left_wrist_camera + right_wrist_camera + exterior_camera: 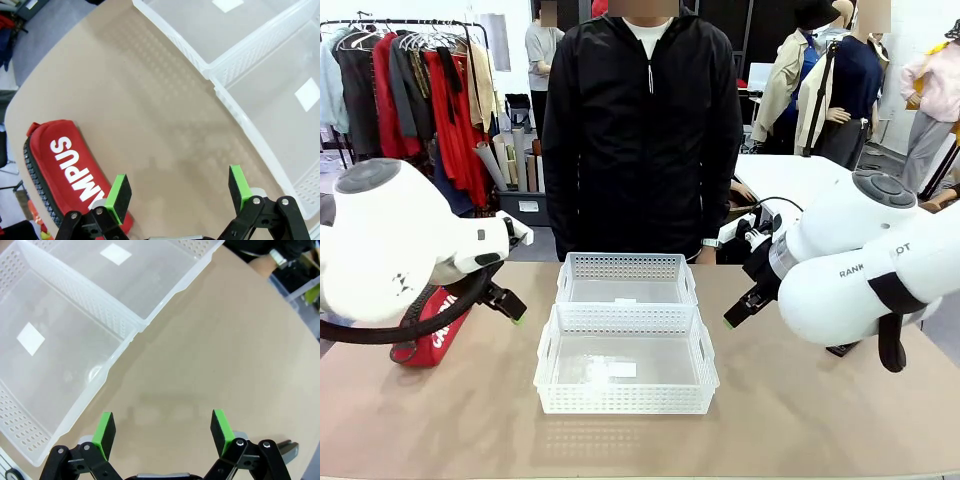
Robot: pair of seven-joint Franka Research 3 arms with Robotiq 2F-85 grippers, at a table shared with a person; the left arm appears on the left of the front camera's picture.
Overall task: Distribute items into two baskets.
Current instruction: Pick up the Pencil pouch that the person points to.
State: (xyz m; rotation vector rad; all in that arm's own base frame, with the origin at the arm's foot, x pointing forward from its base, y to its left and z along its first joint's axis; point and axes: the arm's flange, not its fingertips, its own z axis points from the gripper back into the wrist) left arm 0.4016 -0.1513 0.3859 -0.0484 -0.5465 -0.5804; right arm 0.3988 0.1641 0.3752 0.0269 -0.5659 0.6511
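Two white lattice baskets stand end to end at the table's middle, the near basket (625, 400) and the far basket (625, 266); each is empty apart from a white label on its floor. A red pouch (438, 338) with white lettering lies at the left, partly behind my left arm. My left gripper (512, 303) hangs open between the pouch and the baskets. In the left wrist view the left gripper (177, 192) is over bare table, with the pouch (65, 165) to one side and the baskets (210, 67) to the other. My right gripper (740, 306) is open right of the baskets, and the right wrist view shows the right gripper (162, 432) over bare table beside a basket rim (127, 337).
A person in a black jacket (640, 130) stands at the far edge behind the baskets. Open table (800, 420) lies in front and to the right. A small dark object (840, 350) sits under my right arm; I cannot make out what it is.
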